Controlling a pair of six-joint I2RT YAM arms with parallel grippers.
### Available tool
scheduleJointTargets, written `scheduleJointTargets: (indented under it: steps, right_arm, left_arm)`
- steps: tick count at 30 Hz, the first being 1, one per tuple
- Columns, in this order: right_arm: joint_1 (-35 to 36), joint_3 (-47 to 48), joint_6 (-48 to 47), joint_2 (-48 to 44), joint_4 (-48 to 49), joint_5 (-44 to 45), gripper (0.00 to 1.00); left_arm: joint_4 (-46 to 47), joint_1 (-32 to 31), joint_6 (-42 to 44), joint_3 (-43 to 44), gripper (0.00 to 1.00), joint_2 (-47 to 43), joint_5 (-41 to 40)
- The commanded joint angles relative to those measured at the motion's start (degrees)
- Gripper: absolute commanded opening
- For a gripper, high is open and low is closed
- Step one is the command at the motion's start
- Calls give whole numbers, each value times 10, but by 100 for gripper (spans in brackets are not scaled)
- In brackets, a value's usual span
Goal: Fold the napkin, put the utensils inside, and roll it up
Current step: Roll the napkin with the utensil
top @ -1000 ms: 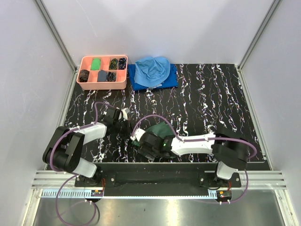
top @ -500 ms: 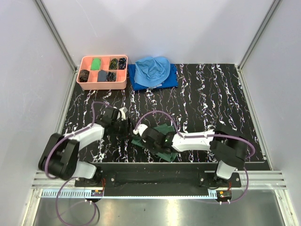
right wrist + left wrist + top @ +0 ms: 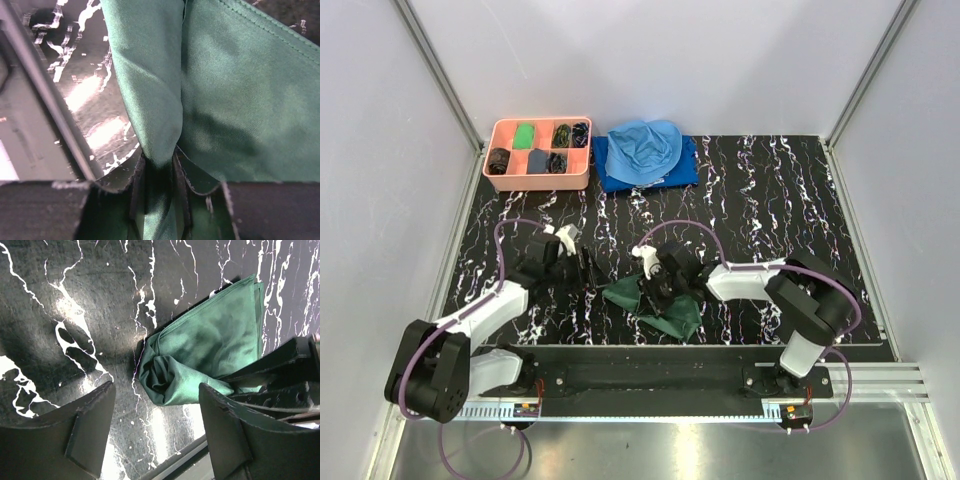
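Observation:
The dark green napkin (image 3: 665,312) lies bunched and partly rolled near the table's front edge. In the left wrist view the napkin (image 3: 210,347) shows a rolled end facing my left gripper (image 3: 157,432), which stands open just short of it with only bare table between the fingers. My right gripper (image 3: 159,182) is shut on a pinched fold of the napkin (image 3: 245,100). From above, the left gripper (image 3: 586,268) is left of the cloth and the right gripper (image 3: 657,290) sits on its upper edge. The utensils are out of view.
A pink compartment tray (image 3: 538,182) with small items stands at the back left. Beside it a light blue cloth (image 3: 645,147) lies on a darker blue cloth (image 3: 685,172). The table's front rail (image 3: 190,456) runs close under the left gripper.
My left gripper has opened and let go of the napkin. My right gripper has shut on the cloth and stayed in about the same place.

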Motion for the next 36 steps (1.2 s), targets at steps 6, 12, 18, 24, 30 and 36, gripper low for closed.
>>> scheduleJointTargets:
  steps: [6,12,18,24,30,36]
  right_arm:
    - [-94,-8,38,91,61,-240,27]
    - [-125,20,52,149,73,-316,27]
    - [-144,43,57,194,74,-355,27]
    - [-148,54,60,210,72,-361,27]
    - [-149,74,46,198,20,-326,40]
    - [-149,111,7,134,-100,-243,55]
  left_arm:
    - [131,-2,-4,-28,66,-4,31]
    - [185,-11,-9,-49,63,17,52]
    - [241,-18,-12,-56,60,62,65]
    - [285,-25,-13,-60,46,100,66]
    - [286,-33,-15,-56,12,155,65]
    - [195,-34,2,-13,0,197,45]
